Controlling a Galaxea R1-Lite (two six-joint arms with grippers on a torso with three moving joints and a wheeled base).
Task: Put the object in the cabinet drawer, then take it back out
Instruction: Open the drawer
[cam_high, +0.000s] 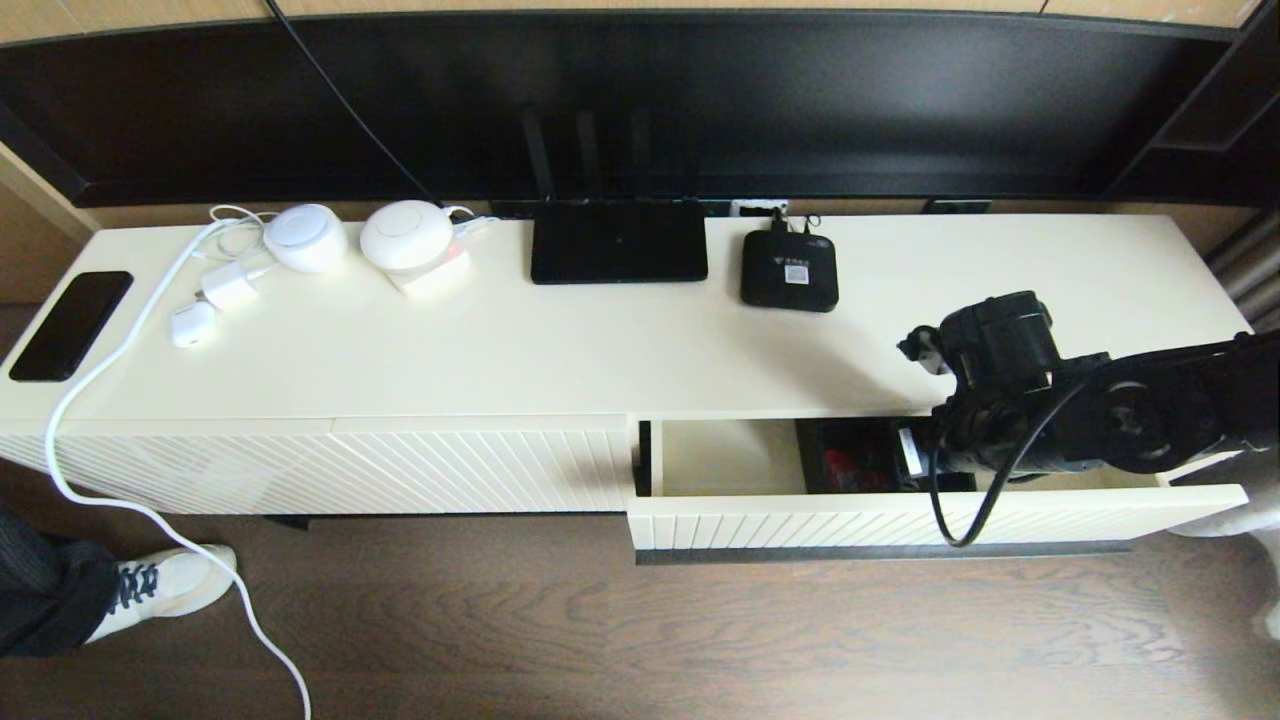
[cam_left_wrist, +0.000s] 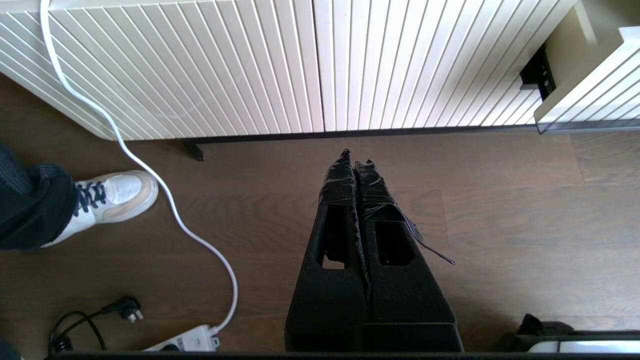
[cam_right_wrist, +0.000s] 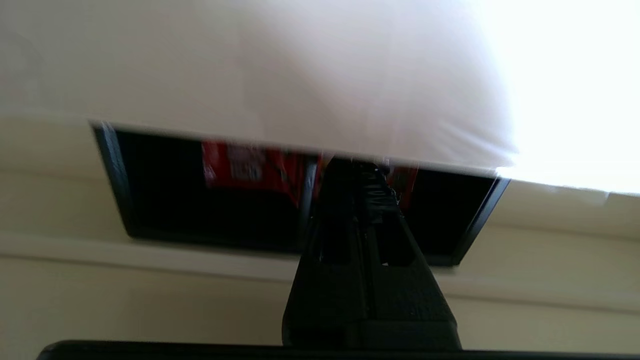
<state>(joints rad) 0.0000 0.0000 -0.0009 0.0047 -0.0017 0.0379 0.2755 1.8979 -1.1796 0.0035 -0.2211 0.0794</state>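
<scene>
While the black rectangular organizer box sits inside the open cream drawer with the ribbed slat front and dark handle strip, partly tucked under the front edge of the cream cabinet worktop, the right claw reaches down into the drawer over it. In the right wrist view its fingers are pressed together at one of the box's inner dividers, with red packets showing in the compartments on either side. Whether they actually pinch the divider or are merely clenched just above it I cannot tell.

My judgement is that the step in hand is the retrieval, or the very end of the placing; either way the grip on that thin wall is what matters. To do it well, the fingers should straddle the divider squarely and bite low enough for the box to hang level. Because the rear part of the box lies beneath the worktop's overhang, a straight lift would probably knock it against that edge. Drawing the box toward the drawer front first, then raising it, seems the safer order. The arm's black cable loops over the drawer front and could snag during the pull.

The left claw is parked low over the wooden floor before the cabinet, clenched on nothing.
</scene>
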